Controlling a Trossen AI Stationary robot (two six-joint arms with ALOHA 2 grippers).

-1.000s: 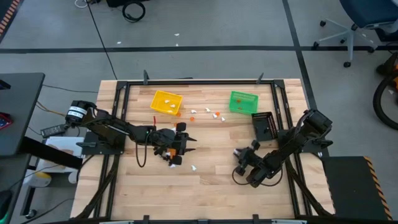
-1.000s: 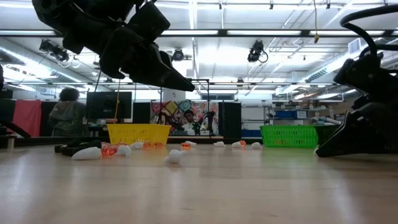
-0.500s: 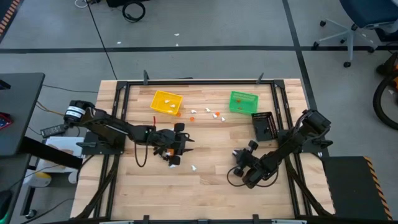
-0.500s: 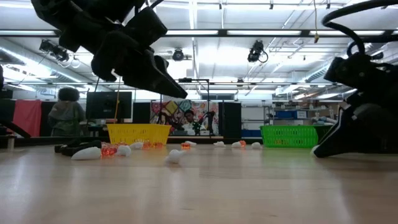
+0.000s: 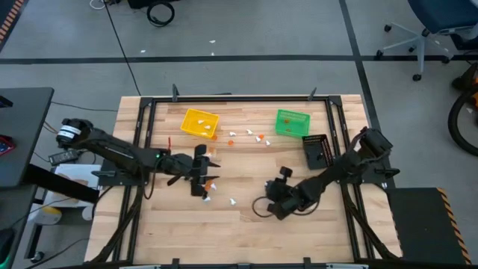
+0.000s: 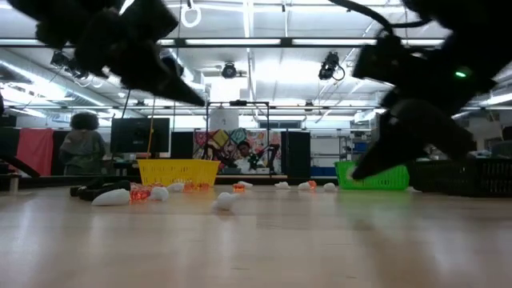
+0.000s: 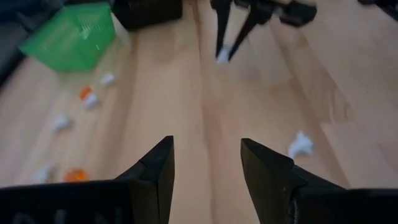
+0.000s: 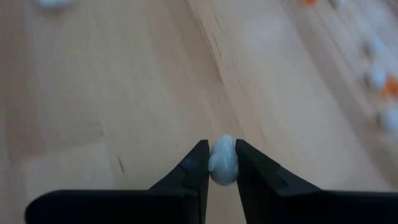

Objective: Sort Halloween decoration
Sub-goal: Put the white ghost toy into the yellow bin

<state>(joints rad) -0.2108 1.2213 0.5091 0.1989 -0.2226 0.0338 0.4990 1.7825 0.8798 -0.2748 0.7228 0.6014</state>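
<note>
Right gripper (image 8: 222,163) clamps white trinket (image 8: 222,159) | left gripper (image 7: 205,163) spread, empty | trinkets (image 5: 249,137) between bins

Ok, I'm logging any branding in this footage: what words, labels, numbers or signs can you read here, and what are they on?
No legible text in any view.
White label band on the left arm: too small to read.
Colourful mural on the far wall, low view: no readable words.
Yellow bin, green bin, black bin: no markings visible.

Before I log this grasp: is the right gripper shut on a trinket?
Shut: the right gripper pinches a white trinket between its fingertips, above the wooden table.
</note>
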